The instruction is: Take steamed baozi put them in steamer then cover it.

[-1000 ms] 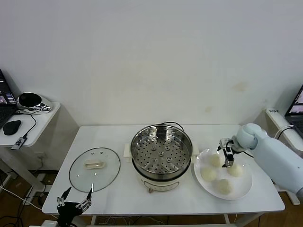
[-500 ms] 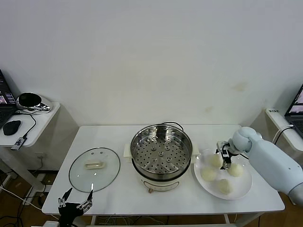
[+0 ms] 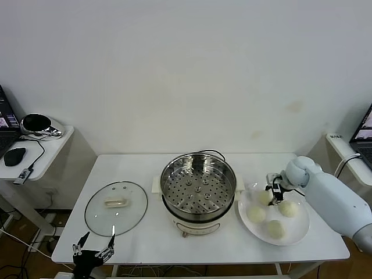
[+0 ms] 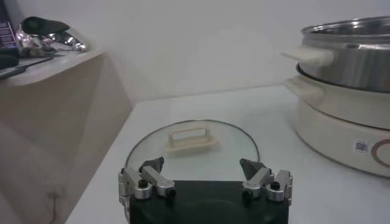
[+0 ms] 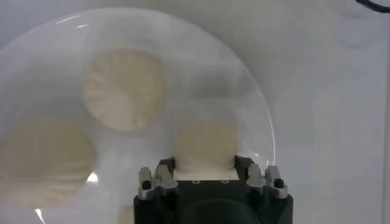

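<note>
Four cream-white baozi lie on a white plate [image 3: 297, 237] right of the steamer [image 3: 197, 186], whose steel basket is empty. My right gripper [image 3: 274, 195] is down on the plate's far left baozi [image 3: 264, 197]. In the right wrist view its fingers [image 5: 166, 172] press both sides of that baozi [image 5: 206, 145], which rests on the plate [image 5: 259, 109]. Two more baozi [image 5: 125, 88] [image 5: 42, 161] lie beyond it. The glass cover [image 3: 116, 208] lies flat on the table left of the steamer. My left gripper [image 3: 93, 251] hangs open and empty past the table's front left edge, facing the cover [image 4: 192, 143].
The steamer's pot base [image 4: 347, 115] has side handles and a cable behind it. A side table [image 3: 35, 145] with a mouse and a shiny chrome-and-black device stands to the far left. The table's front edge runs close below the plate and the cover.
My right gripper has shifted a little left and lowered onto the plate's far left baozi. The left arm has barely moved.
</note>
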Tool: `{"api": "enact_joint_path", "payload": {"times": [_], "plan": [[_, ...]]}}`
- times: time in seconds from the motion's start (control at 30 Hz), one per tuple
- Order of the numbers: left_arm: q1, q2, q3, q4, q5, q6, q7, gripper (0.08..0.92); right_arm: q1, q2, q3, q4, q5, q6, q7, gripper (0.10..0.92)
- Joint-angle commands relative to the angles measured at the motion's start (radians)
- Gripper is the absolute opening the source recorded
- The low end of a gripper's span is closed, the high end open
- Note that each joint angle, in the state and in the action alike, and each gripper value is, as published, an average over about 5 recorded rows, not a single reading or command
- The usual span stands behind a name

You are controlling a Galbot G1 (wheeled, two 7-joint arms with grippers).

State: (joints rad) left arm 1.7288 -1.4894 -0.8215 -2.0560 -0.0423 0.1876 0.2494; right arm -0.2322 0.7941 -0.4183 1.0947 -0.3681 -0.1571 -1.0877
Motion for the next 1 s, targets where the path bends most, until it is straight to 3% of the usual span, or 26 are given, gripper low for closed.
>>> {"api": "enact_joint_path", "payload": {"times": [0.03, 0.37, 0.73, 0.87, 1.0], "plan": [[-0.001, 0.0, 0.008, -0.001, 0.003, -0.001, -0.003, 0.823, 0.022, -0.034, -0.007, 0.046, 0.076, -0.019, 0.0, 0.594], [-0.011, 0.011, 0.015, -0.005, 0.002, -0.001, -0.007, 0.823, 0.444, -0.149, -0.32, 0.22, 0.357, -0.077, -0.046, 0.594], [-0.009, 0.025, 0.003, -0.025, 0.005, -0.005, -0.013, 0.823, 0.833, 0.095, -0.576, 0.134, 0.556, -0.085, -0.126, 0.594], [-0.009, 0.024, -0.002, -0.018, 0.005, -0.015, -0.018, 0.823, 0.835, 0.211, -0.546, 0.028, 0.572, 0.018, -0.183, 0.594], [-0.004, 0.023, -0.007, -0.01, -0.001, -0.019, -0.018, 0.823, 0.808, 0.341, -0.498, -0.138, 0.606, 0.36, -0.256, 0.594]]}}
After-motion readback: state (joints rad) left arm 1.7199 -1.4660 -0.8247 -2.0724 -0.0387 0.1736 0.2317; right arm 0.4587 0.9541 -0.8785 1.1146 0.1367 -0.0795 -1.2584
